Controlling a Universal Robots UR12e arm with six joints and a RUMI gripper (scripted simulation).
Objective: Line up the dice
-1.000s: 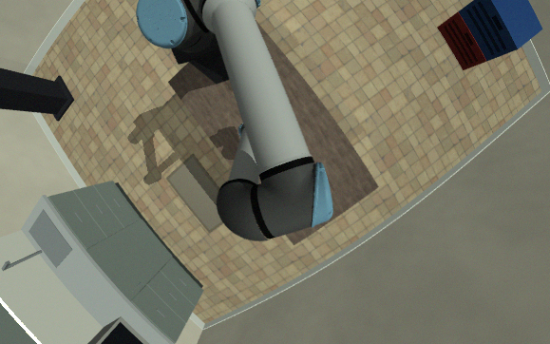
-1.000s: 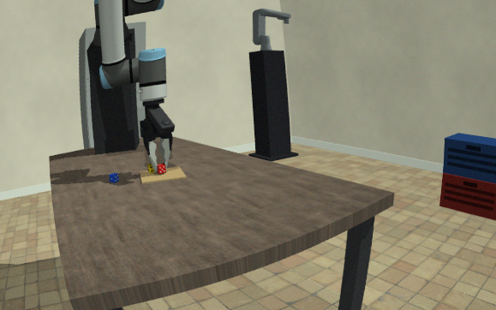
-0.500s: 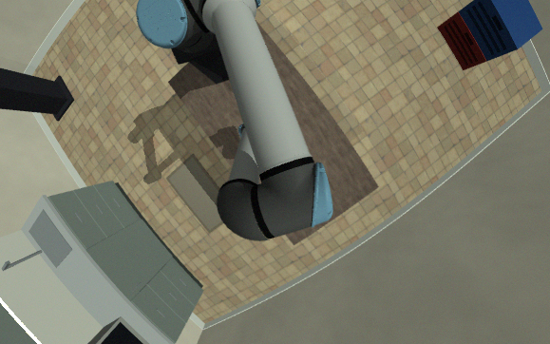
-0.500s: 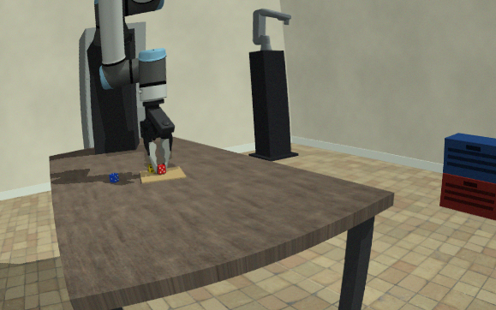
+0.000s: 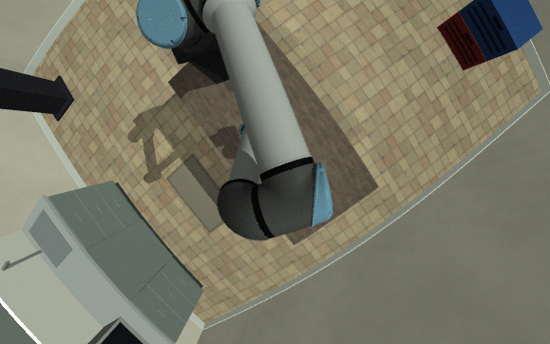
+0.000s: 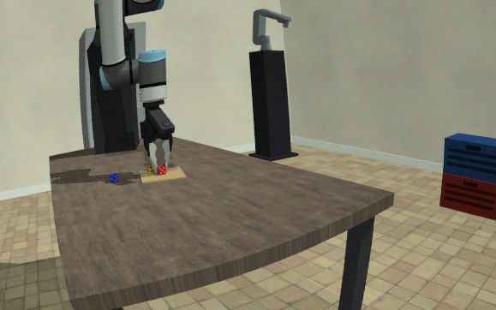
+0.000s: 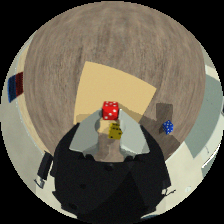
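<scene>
We set the red die [image 6: 161, 169] [image 7: 110, 110] on the mat [image 6: 174, 175] [image 7: 95, 85]
The end effector [image 6: 160, 168] [image 7: 110, 109] grips it, low over the mat, the yellow die [image 6: 151, 169] [image 7: 115, 131] just beside, nearer the base; the blue die [image 6: 114, 177] [image 7: 168, 127] sits on the table [image 6: 221, 214] [image 7: 60, 60], left of the mat. Next, we judge, calls for a level release in line.

The gripper [image 6: 159, 168] [image 7: 110, 109] is pointed downward beneath the bent arm [image 5: 266, 90] [image 6: 111, 38], its fingers nearly closed.
</scene>
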